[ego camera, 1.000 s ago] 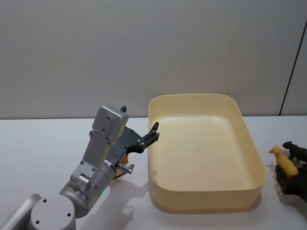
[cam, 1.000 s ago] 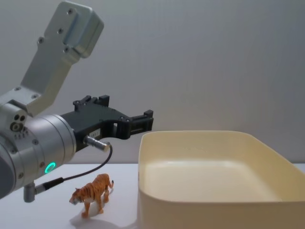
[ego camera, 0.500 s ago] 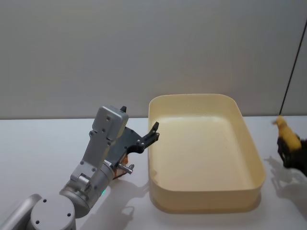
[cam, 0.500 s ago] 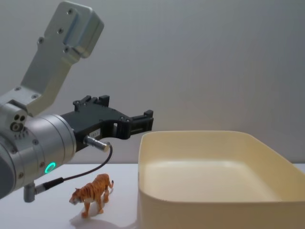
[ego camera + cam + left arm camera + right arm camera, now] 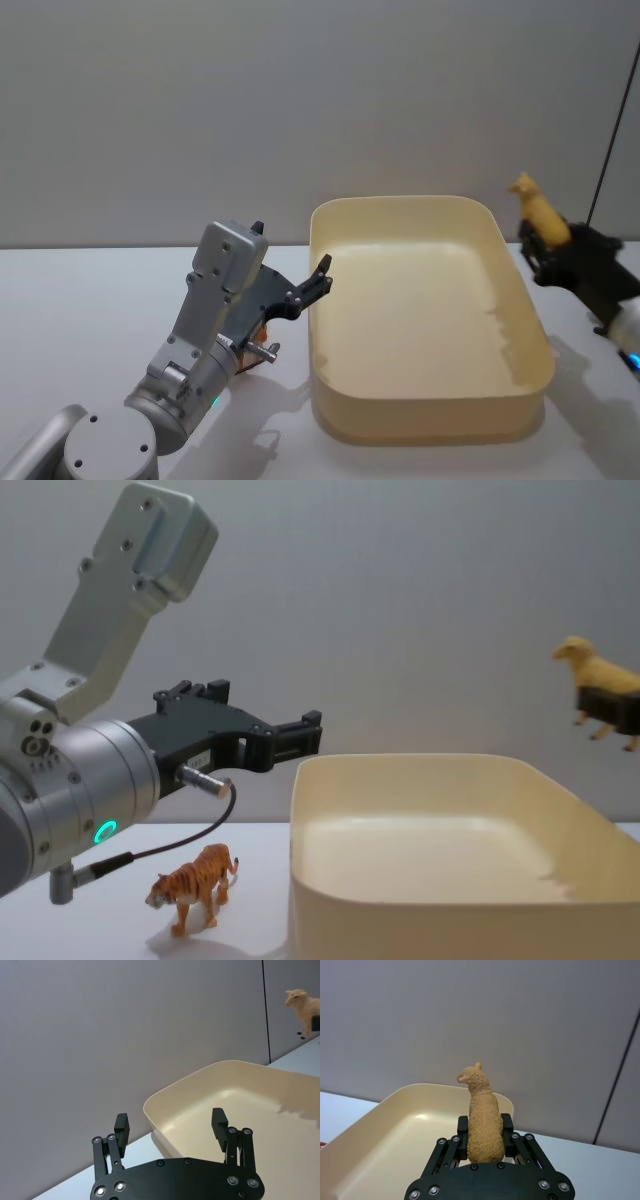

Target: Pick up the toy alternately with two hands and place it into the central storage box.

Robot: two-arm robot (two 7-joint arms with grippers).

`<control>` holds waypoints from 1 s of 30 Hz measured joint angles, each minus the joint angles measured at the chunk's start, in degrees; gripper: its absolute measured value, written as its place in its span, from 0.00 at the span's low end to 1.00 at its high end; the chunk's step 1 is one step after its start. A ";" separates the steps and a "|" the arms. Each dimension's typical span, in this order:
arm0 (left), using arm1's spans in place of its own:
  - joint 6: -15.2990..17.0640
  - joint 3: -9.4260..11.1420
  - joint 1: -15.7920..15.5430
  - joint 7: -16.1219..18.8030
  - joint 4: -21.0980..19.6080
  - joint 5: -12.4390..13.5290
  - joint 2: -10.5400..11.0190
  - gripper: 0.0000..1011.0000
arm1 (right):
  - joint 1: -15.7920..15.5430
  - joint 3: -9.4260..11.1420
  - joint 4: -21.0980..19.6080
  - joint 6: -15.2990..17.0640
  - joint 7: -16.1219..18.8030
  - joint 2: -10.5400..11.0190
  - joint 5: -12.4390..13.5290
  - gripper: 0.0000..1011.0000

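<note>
Right tool (image 5: 485, 1121) clenched on the flanks of the tan toy animal (image 5: 482, 1110), which is carried in the air, clear of the worktop (image 5: 100, 300). In the chest view the animal's body lies level, head turned to the robot's left and legs hanging below the jaws.

The governing relation is that the toy sits higher than the rim of the central storage box (image 5: 430, 418) and near its far right corner, about over the right wall rather than the middle. The open floor of the box therefore lies to the robot's left of the tool and below it. Judged from this, the coming move needs a short carry leftward over the cavity before the jaws part.

Left tool (image 5: 170, 1121) is spread and empty, held beside the box's left wall above a toy tiger (image 5: 195, 880) standing on the worktop. The right arm is the nearer to delivery.
</note>
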 joint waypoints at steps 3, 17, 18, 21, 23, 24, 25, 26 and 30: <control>0.00 0.00 0.00 0.00 0.00 0.00 0.00 0.99 | 2.15 -0.94 1.52 1.51 1.14 -1.38 -1.02 0.36; 0.00 0.00 0.00 0.00 0.00 0.00 0.00 0.99 | 7.99 -3.52 6.41 5.50 4.52 -5.27 -4.44 0.75; 0.00 0.00 0.00 0.00 0.00 0.00 0.00 0.99 | 8.33 -3.66 6.70 5.66 4.68 -5.49 -4.59 0.75; 0.00 0.00 0.00 0.00 0.00 0.00 0.00 0.99 | 8.58 -3.74 6.89 5.77 4.84 -5.63 -4.71 0.87; 0.00 0.00 0.00 0.00 0.00 0.00 0.00 0.99 | 8.57 -3.71 6.89 5.77 4.83 -5.57 -4.70 0.90; 0.00 0.00 0.00 0.00 0.00 0.00 0.00 0.99 | 8.54 -3.63 6.85 5.76 4.78 -5.48 -4.65 0.93; 0.00 0.00 0.00 0.00 0.00 0.00 0.00 0.99 | 8.38 -3.42 6.66 5.69 4.58 -5.26 -4.45 0.93; 0.00 0.00 0.00 0.00 0.00 0.00 0.00 0.99 | 8.25 -3.28 6.53 5.65 4.46 -5.12 -4.33 0.98; 0.00 0.00 0.00 0.00 0.00 0.00 0.00 0.99 | 6.95 -2.06 5.23 5.20 3.29 -3.75 -3.05 0.99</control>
